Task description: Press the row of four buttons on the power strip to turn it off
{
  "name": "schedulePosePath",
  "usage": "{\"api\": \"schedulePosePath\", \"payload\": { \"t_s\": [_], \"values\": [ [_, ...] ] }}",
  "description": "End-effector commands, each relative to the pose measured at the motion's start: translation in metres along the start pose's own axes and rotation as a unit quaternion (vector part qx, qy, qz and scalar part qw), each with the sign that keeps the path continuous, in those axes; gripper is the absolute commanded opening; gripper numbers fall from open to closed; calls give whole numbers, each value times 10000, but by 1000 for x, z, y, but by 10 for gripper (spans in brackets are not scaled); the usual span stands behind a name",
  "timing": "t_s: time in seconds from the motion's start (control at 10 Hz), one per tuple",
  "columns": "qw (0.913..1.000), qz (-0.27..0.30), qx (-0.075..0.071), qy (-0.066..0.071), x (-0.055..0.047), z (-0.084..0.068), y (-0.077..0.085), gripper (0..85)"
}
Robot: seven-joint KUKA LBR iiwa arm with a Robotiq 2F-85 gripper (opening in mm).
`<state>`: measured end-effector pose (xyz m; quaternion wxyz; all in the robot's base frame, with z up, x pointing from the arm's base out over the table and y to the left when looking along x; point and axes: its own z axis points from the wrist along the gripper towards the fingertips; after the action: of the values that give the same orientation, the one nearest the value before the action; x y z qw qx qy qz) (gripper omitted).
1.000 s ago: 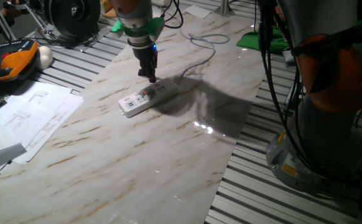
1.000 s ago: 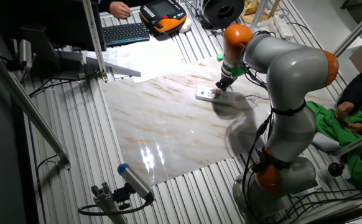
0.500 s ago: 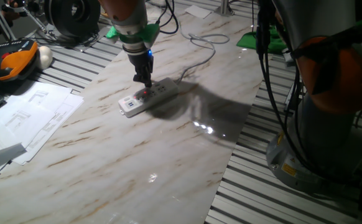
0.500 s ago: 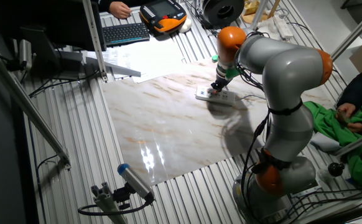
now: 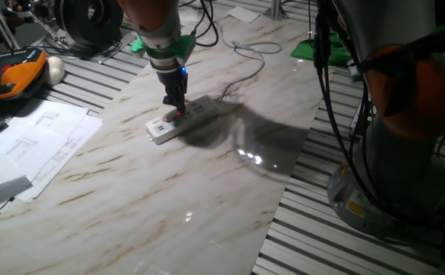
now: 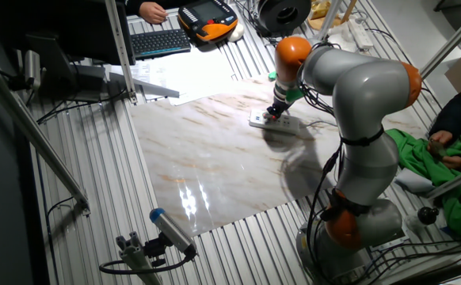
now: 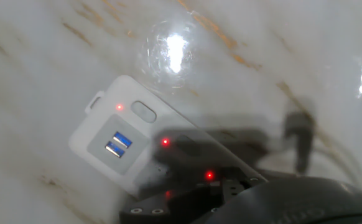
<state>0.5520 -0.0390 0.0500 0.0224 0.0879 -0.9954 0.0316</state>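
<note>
The power strip (image 5: 178, 119) lay flat on the marble-look surface (image 5: 207, 191), toward its far half, w/ the long axis running diagonally in one fixed view. A thin pale cable (image 5: 247, 72) left the strip's far end and curled away across the surface toward the back edge. The pincer (image 5: 177, 107) pointed straight down over the strip's top face, about mid-length, tip at or just above the buttons (image 5: 175, 115); contact couldn't be confirmed. The pincer's fingers were together.

In the other fixed view the strip (image 6: 273, 121) sat right under the pincer (image 6: 272, 115), near the surface's (image 6: 207, 166) far edge, and the arm (image 6: 349, 95) arched over it from the right.

Hand view: the strip's (image 7: 116, 146) near end filled the left-centre, w/ two blue USB ports (image 7: 117, 144) on a grey panel. Small red lights glowed along the top face, one beside an oval button (image 7: 143, 111) near the end, others further along the row, partly blurred by the dark pincer body at the bottom. A bright lamp glare (image 7: 171, 46) sat on the surface just beyond the strip.

Left of the strip, off the surface, lay white papers (image 5: 31, 145) and an orange-black handheld controller (image 5: 10, 72).
</note>
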Motion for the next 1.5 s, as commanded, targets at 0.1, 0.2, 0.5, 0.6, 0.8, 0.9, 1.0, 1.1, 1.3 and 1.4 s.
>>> {"api": "schedulePosePath", "payload": {
  "t_s": [0.1,0.2,0.5,0.6,0.8,0.9,1.0,1.1,1.3,1.4],
  "values": [
    [10000,1,-45,9,2,4,0,0],
    [10000,50,17,59,1,-5,5,0],
    [9999,107,83,85,-4,-16,13,0],
    [9998,130,64,105,-10,-18,16,0],
    [9997,177,90,140,-17,-23,21,0],
    [9997,200,90,140,-18,-22,23,0],
    [9996,223,92,132,-19,-20,26,0],
    [9996,231,103,111,-21,-17,28,0],
    [9997,237,85,77,-23,-13,30,0],
    [9997,222,85,77,-23,-10,29,0]
  ]
}}
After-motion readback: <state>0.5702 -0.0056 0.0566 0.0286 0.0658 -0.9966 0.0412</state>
